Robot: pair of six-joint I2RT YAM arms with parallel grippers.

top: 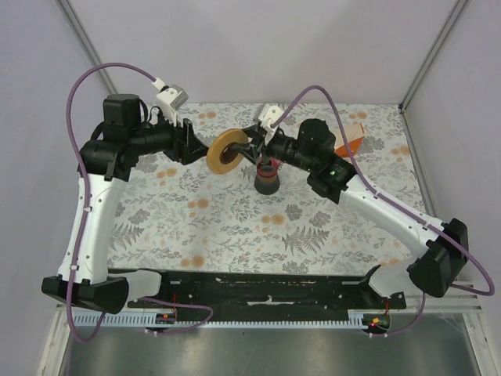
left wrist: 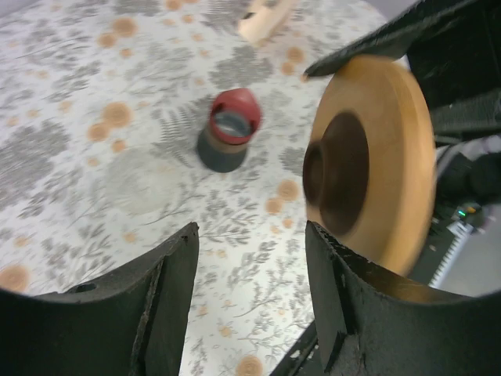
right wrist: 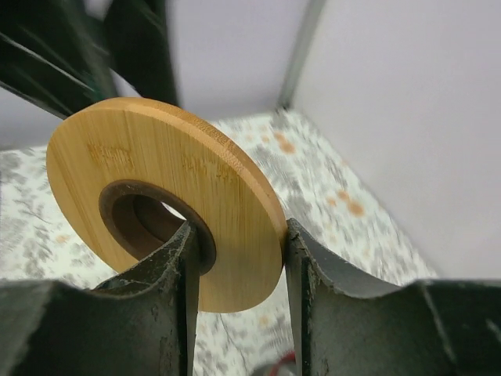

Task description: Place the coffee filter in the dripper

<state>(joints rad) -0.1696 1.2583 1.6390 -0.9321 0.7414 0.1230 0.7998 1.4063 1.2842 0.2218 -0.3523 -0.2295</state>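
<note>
Above the middle of the flowered table [top: 235, 227], the dripper [top: 225, 151] is hanging in the air on edge, its flat rim almost upright. The right gripper [right wrist: 239, 227] is pinching that wide rim, one finger sitting at the dark centre hole and the other pressing the outer edge. The left gripper [left wrist: 250, 235] is gaping well open with nothing between its fingers, the dripper showing just beside it at the right of its view. A dark grey red-rimmed cup [left wrist: 227, 133] is standing on the table nearby.
</note>
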